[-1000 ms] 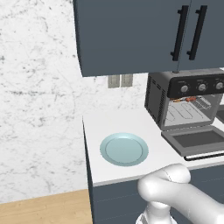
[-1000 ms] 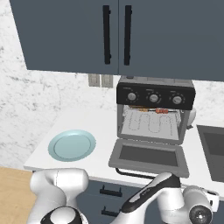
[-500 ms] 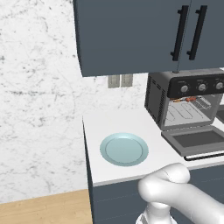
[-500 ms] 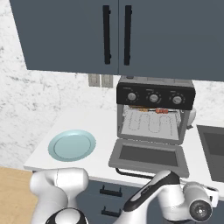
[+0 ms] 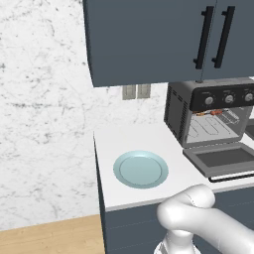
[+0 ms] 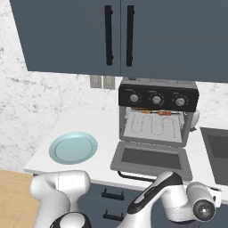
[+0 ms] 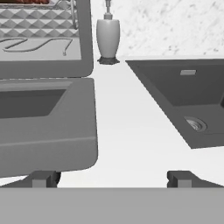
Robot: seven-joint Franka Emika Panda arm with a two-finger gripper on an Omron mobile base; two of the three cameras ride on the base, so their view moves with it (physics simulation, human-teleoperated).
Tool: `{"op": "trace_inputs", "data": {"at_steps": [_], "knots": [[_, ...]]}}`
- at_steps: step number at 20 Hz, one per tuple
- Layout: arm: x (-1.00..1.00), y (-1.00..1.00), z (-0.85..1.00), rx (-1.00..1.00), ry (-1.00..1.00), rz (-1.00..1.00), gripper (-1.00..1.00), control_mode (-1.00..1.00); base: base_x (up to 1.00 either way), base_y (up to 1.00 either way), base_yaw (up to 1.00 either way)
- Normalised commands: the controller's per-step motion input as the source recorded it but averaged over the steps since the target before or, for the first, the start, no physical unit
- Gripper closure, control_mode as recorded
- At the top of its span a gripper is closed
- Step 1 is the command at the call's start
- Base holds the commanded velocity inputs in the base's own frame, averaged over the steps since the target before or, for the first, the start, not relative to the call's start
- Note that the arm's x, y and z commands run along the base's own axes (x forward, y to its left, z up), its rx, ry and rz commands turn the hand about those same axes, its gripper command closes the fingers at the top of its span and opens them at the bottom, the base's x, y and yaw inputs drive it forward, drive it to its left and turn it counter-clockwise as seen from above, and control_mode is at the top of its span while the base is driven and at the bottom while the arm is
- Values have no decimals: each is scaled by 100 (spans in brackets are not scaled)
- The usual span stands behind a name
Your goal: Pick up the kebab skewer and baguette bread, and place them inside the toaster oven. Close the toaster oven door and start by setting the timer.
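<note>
The toaster oven (image 6: 158, 95) stands on the counter with its toaster oven door (image 6: 151, 160) dropped flat open. The kebab skewer (image 6: 161, 113) lies on the upper rack inside, also seen as reddish chunks (image 5: 212, 113). The baguette bread is hidden from me. My gripper (image 7: 113, 179) is open with nothing between its fingertips (image 7: 43, 178). It sits low at the counter's front, just right of the door (image 7: 43, 127), looking along the counter. The hand (image 6: 201, 208) is above the counter edge, right of the door's handle.
A pale blue plate (image 6: 73, 147) lies on the counter left of the oven. A dark sink (image 7: 188, 96) is sunk in the counter to the right, with a soap dispenser (image 7: 108, 37) behind. Dark blue wall cabinets (image 6: 120, 35) hang above the oven.
In the right base view the hand has crept slightly upward at the counter's front. The oven, door, skewer and plate have not moved.
</note>
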Motion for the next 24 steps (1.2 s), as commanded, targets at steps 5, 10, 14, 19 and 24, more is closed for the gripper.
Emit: {"op": "trace_inputs", "data": {"at_steps": [5,10,14,19,24], "knots": [[1,0,0,0,0,0,-100,-100,0,0,0],[0,0,-10,0,0,0,-100,-100,0,0,0],[0,0,-32,0,2,0,-100,-100,0,0,0],[5,0,-8,0,1,0,-100,-100,0,0,0],[13,0,0,0,0,0,-100,-100,0,0,0]]}}
